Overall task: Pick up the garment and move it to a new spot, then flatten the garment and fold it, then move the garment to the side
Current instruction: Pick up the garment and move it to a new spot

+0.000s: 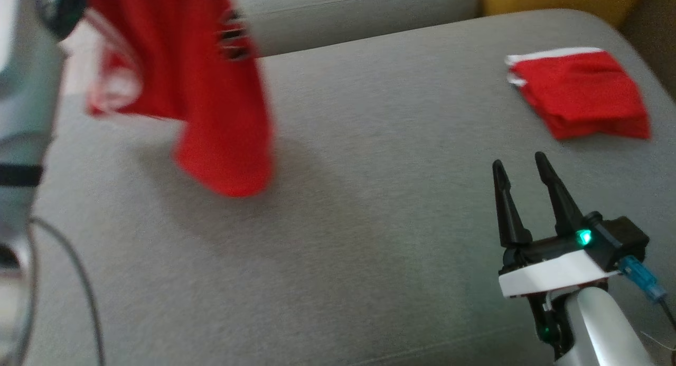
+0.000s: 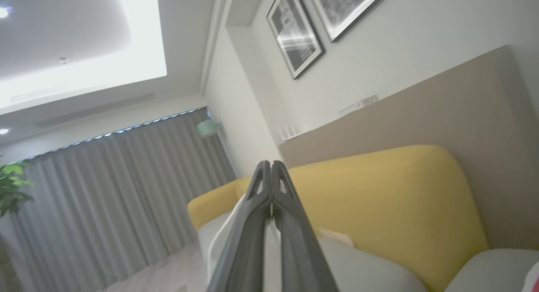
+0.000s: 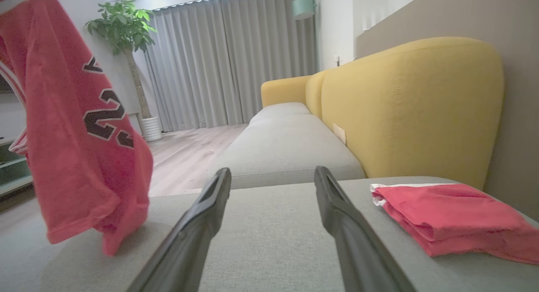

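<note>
Over the left part of the grey cushion (image 1: 369, 207), the red jersey (image 1: 211, 91) hung in the air, bunched and blurred in the head view. Its lowest corner was close to the seat or just brushing it; the pictures did not settle which. The step in hand looked to be the carry to a new spot. To do it well, the arm would want to bring the cloth over the open middle of the cushion, well apart from the folded red garment (image 1: 581, 94) lying near the far right edge, so the two did not get mixed. Lowering slowly, so that the hem landed first and the rest was laid out away from it, would probably leave fewer wrinkles to flatten afterwards than a plain drop, since a swinging cloth could land in a heap. As for the hands, the left gripper (image 2: 271, 170) pointed out over the sofa, tilted somewhat upward, with its two fingers pressed together. A strip of pale cloth showed between them lower down, most likely the jersey's white trim, so it appeared to be pinching the jersey by an edge. The right gripper (image 1: 519, 162) hovered low over the right side of the cushion with its fingers spread wide, holding nothing and touching nothing, its tips aimed across the cushion to the left of the folded red garment and apart from it.
</note>
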Controlling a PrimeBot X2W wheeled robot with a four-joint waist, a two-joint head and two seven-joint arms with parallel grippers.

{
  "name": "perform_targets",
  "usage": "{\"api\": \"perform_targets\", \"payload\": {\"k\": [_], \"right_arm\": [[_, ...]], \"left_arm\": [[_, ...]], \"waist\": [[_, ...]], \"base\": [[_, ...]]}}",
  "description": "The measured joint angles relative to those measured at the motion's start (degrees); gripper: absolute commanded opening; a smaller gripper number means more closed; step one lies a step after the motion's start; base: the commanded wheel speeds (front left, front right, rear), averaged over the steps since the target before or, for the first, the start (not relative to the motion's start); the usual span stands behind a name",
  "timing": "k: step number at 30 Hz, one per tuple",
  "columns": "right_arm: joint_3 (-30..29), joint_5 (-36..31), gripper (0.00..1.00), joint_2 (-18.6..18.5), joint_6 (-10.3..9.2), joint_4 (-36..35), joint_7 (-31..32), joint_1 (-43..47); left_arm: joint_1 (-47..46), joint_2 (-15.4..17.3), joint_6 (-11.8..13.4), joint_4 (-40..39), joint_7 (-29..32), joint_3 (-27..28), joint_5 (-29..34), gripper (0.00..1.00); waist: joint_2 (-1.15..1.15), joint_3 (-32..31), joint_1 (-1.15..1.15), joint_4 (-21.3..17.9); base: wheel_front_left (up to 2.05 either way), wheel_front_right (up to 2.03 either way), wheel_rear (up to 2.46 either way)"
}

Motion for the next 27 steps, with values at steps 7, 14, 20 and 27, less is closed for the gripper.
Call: {"api": "perform_targets", "payload": {"k": [7,14,20,27], "right_arm": [[0.00,0.00,1.00,0.35,0.00,-0.82,0.00,0.27],[0.01,0.00,1.00,0.62,0.00,-1.27,0.00,0.14],[0.03,0.00,1.00,0.62,0.00,-1.54,0.00,0.14],[0.52,0.01,1.00,0.33,0.00,-1.03,0.00,0.36]], "left_arm": [[-1.82,-8.62,0.00,0.68,-0.79,-5.89,-2.00,0.00],[12.12,-12.98,0.00,3.69,-1.30,-11.12,-6.19,0.00],[24.82,-14.35,3.86,3.82,-1.35,-9.03,-5.00,0.00],[34.88,-15.23,7.57,-2.81,-1.35,-0.03,-1.71,1.00]], "waist": [[0.00,-0.16,0.00,-5.61],[0.00,2.56,0.00,-5.77],[0.00,4.75,0.00,-3.88],[0.00,4.80,0.00,-0.99]], "base": [[0.00,0.00,0.00],[0.00,0.00,0.00],[0.00,0.00,0.00],[0.00,0.00,0.00]]}}
